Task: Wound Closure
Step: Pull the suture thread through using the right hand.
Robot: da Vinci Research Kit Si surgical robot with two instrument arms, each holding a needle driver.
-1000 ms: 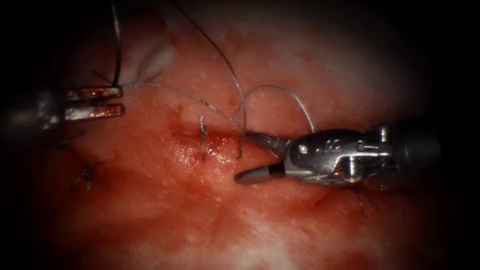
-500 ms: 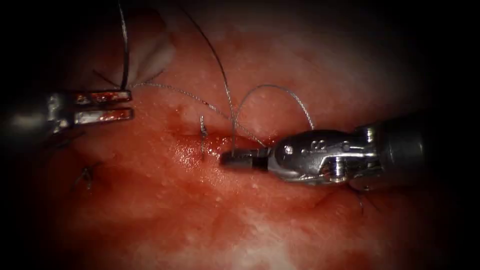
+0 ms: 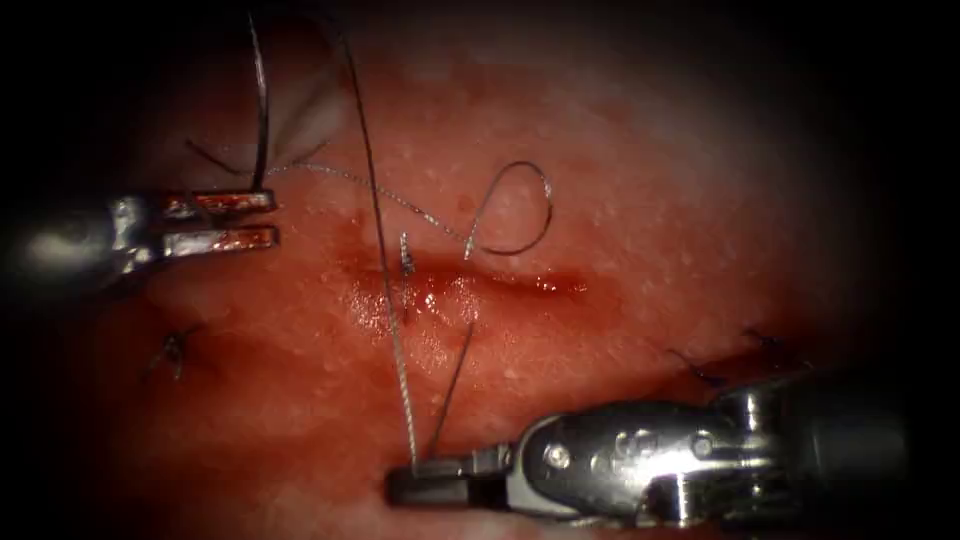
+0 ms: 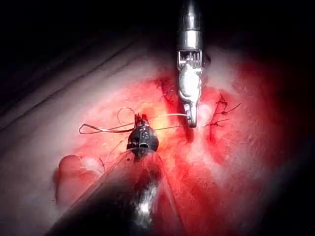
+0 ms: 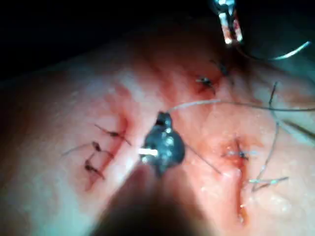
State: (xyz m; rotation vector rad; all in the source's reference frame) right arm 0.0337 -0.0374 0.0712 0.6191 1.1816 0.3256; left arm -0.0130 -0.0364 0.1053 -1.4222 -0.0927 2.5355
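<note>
The cut point(image 3: 500, 282) runs across the tissue point(image 3: 640, 180), with one stitch point(image 3: 405, 260) over its left part. Off the cut's left end, my left tool point(image 3: 272, 220) is shut on the dark curved needle point(image 3: 262, 100) near one end. The needle arcs upward, out of the tissue. In front of the cut, my right tool point(image 3: 400, 487) is shut on the thread point(image 3: 398, 380), which rises taut from its jaws. A small thread loop point(image 3: 525, 205) lies behind the cut. The right wrist view has the right tool point(image 5: 162, 142), the left tool point(image 5: 229, 24) and the needle point(image 5: 290, 51).
Older tied stitches with cut ends sit at the left point(image 3: 175, 350) and at the right point(image 3: 720, 370). Red fluid point(image 3: 440, 300) wets the tissue around the cut. In the left wrist view the right tool point(image 4: 192, 118) points down beside the left tool point(image 4: 142, 137).
My right tool's jaws shut on the thread at the cut, then drew it toward the front. The loop behind the cut shrank. The left tool drifted slightly right with the needle.
</note>
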